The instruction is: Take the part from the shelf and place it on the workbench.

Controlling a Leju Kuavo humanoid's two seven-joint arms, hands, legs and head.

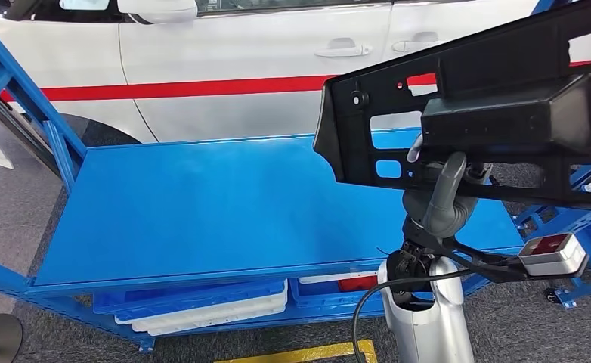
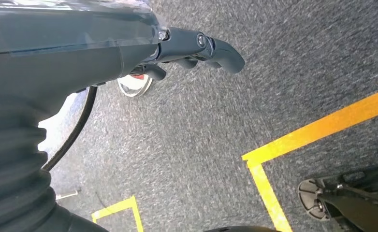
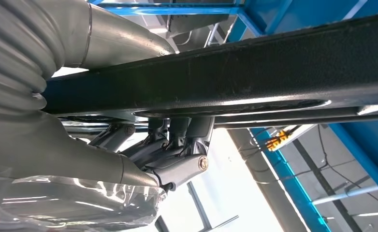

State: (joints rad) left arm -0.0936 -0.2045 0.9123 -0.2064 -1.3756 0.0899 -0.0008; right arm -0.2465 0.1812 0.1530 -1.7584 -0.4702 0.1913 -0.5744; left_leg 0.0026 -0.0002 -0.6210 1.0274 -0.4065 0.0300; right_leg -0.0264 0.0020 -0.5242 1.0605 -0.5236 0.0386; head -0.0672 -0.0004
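The right hand (image 1: 437, 198) gripped the lower edge of one long black plastic part (image 1: 474, 113), thumb up over its near face, the other fingers (image 3: 177, 145) curled around a bar on its underside. The part was held tilted above the hand, clear of the table (image 1: 202, 204), its rounded end overhanging the table's right portion just left of the hand. To the hand's left, the blue tabletop lay broad and flat out to a raised blue frame post (image 1: 20, 98). Beyond the hand stood one white car (image 1: 239, 68) with a red stripe. Below the hand, under the table, white trays (image 1: 209, 310) sat on a lower shelf. The left hand (image 2: 196, 50) hung over grey carpet (image 2: 201, 135) marked with yellow tape lines (image 2: 317, 130), fingers open, holding nothing.
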